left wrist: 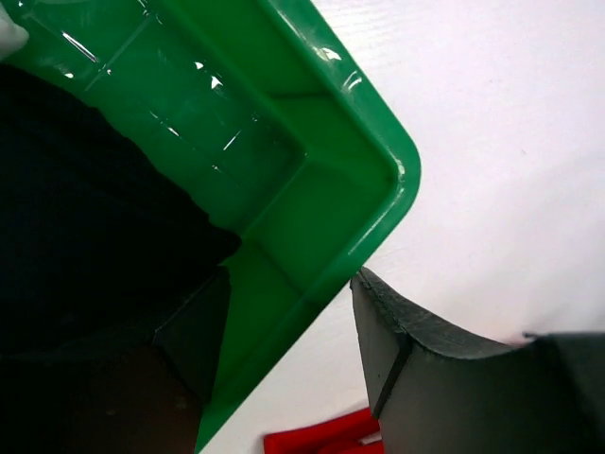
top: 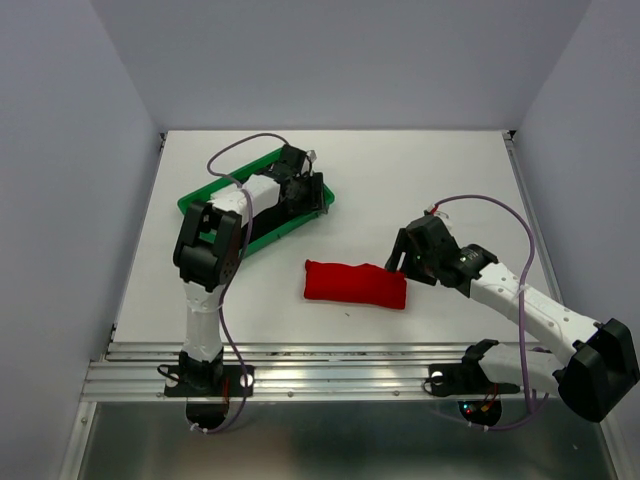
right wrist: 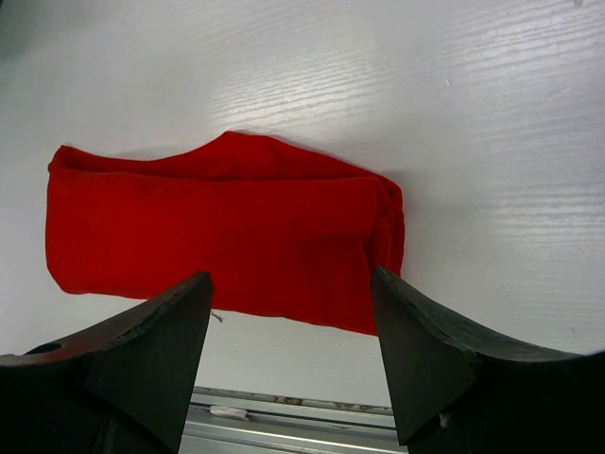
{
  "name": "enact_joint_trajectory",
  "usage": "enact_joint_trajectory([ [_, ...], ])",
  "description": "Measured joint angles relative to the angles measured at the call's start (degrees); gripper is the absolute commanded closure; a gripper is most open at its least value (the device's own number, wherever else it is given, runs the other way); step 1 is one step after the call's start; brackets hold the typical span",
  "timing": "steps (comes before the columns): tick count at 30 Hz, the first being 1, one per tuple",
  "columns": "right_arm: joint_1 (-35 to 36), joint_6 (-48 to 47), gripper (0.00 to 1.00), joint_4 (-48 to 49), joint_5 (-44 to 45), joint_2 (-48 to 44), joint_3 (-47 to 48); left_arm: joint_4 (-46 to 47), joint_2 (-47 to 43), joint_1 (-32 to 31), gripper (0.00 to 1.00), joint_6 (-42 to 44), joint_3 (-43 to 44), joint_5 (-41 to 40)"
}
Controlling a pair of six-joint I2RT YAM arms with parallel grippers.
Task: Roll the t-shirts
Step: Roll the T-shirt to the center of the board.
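- Right gripper (right wrist: 288, 364): in its wrist view the two fingers stand apart with nothing between them, aimed at the red shirt (right wrist: 217, 236) just beyond the tips
- Red shirt: a thick, tidy bundle flat on the table (top: 420, 180), between the arms and nearer the right one; I'd judge this one rolled
- Left gripper (left wrist: 284, 374): it is reaching over the tray (left wrist: 312, 142), jaws apart, and the tray's near wall runs between the fingers; I see no pinch on the wall or on cloth
- Black shirt (left wrist: 85, 218): lying in the tray, right beside the left finger; its shape is lost in the dark, so I cannot tell how it is folded
- Handling, as I judge it: both shirts are light, limp cloth, with no stiffness to push against and nothing to break; the pads should bite well, but cloth will slide on the smooth table and a roll will loosen if lifted by one layer
- Where I'd take hold: the red bundle across its full thickness at the near end, so every layer is trapped; the black shirt by a pinch of its upper layers away from the tray wall, lifted out before any rolling
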Motion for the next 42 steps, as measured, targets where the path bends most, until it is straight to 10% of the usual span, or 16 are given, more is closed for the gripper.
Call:
enact_joint_trajectory([
  [15,0.0,1.6,0.25,0.5,-1.5,-1.2,-4.3,-7.2,-16.1,-4.3,0.39,-0.3,3.0,1.4],
  [27,0.0,1.5,0.25,3.9,-4.8,2.1,-6.8,-1.9,-41.4,-4.8,0.31,-16.1,-30.4,1.5],
  [42,0.0,0.0,0.25,5.6,-6.6,4.5,-6.7,2.8,-35.1,-5.2,0.29,-16.7,-43.0,5.5],
])
